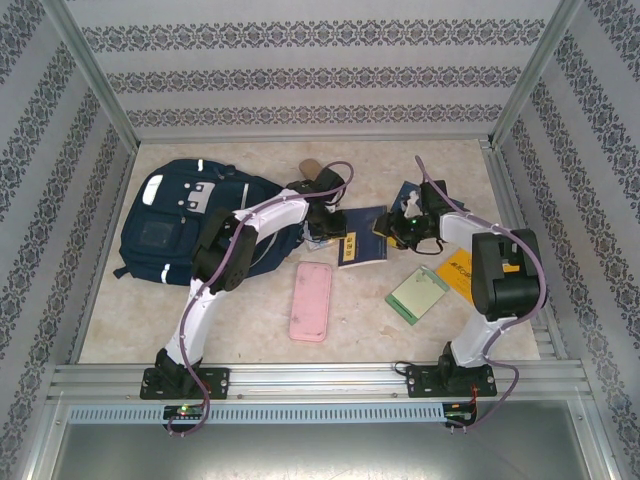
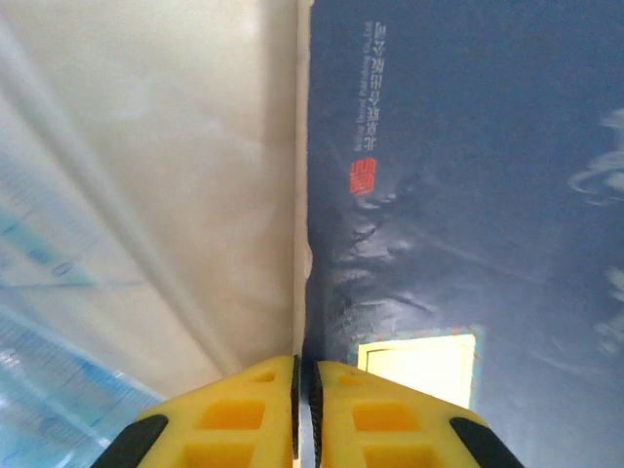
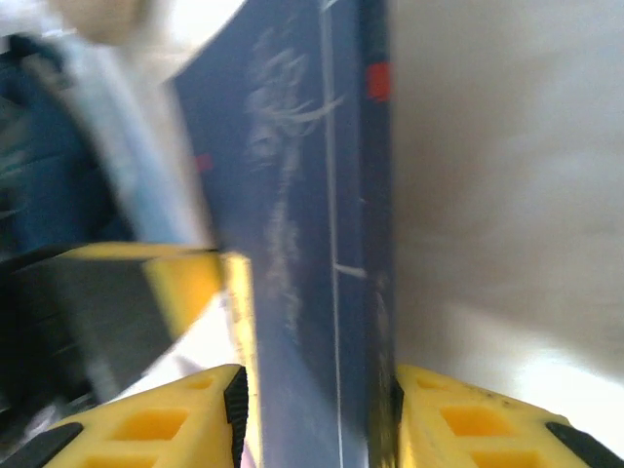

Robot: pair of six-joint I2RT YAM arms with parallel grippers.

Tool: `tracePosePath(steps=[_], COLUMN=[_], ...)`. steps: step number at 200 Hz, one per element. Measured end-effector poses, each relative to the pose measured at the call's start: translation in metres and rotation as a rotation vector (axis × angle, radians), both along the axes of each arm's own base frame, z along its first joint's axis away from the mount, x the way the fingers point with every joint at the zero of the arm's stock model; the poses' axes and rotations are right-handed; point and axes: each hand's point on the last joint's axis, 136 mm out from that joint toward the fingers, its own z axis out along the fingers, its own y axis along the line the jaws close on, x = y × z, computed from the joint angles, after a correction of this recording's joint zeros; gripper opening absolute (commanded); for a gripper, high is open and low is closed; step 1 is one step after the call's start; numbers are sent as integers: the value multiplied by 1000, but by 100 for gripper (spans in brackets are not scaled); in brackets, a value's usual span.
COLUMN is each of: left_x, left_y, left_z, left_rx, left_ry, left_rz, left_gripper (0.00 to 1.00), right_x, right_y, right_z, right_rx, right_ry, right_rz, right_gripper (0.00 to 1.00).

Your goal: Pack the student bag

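both grippers on blue book [image 1: 362, 236] (backpack [image 1: 190, 222] left)

Surface: beige marbled table [image 1: 250, 310]
Left: navy student bag [image 1: 170, 225]
Centre: pink case [image 1: 311, 300], blue book [image 1: 362, 236]
Right: green booklet [image 1: 417, 294], yellow booklet [image 1: 457, 268]

Dark blue book [image 3: 312, 244] between yellow jaws

One navy backpack [image 1: 190, 222]; one dark-blue book [image 1: 362, 236]; one pink case [image 1: 311, 301]; one green notebook [image 1: 418, 295]; one orange booklet [image 1: 456, 270]; two arms.
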Motion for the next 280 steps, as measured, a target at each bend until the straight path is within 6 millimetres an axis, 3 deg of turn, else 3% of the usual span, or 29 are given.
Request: tracePosePath(steps=[16,33,49,68,79,111,132,158,178,195,212,229,255,280], left_x=[-3,-6,-8,-8,-8,-8,-9,1,12,17,19,13,-1,-4], left_y=[-5,-9,-10,-10,-10,-5,6,32,68,102,135,162,188,205], left_z=[0,0,0,0,0,8,36,97,143,159,151,124,83,61], left_rx=[-18,-28,-30,-28,-28,-20,-16,-16,16,85,192,325,489,602], left_ry=[-5,-1,1,-4,-7,-18,-48,-163,-277,-329,-332,-290,-207,-165], left_rz=[-25,-48,-57,-66,-72,-84,-78,-52,-9,29,55,50,7,-20], left_gripper=[15,15,17,19,24,44,48,48,48,47,46,46,45,46], right_x=[0,-1,0,-2,-3,-5,-4,-2,-1,-1,0,0,-7,-11], right_y=[17,25,25,21,17,9,9,9,9,10,13,21,39,55], right_z=[16,16,9,1,-2,-3,6,22,36,50,64,77,92,102], right_rx=[66,103,105,78,61,24,19,30,41,51,61,66,85,99], right_ry=[-41,-34,-9,14,26,31,6,-37,-74,-108,-147,-192,-257,-291], right_rz=[51,75,71,57,46,34,30,18,7,-2,-3,1,19,42], right_gripper=[41,38,30,14,0,0,0,0,0,0,0,0,0,0])
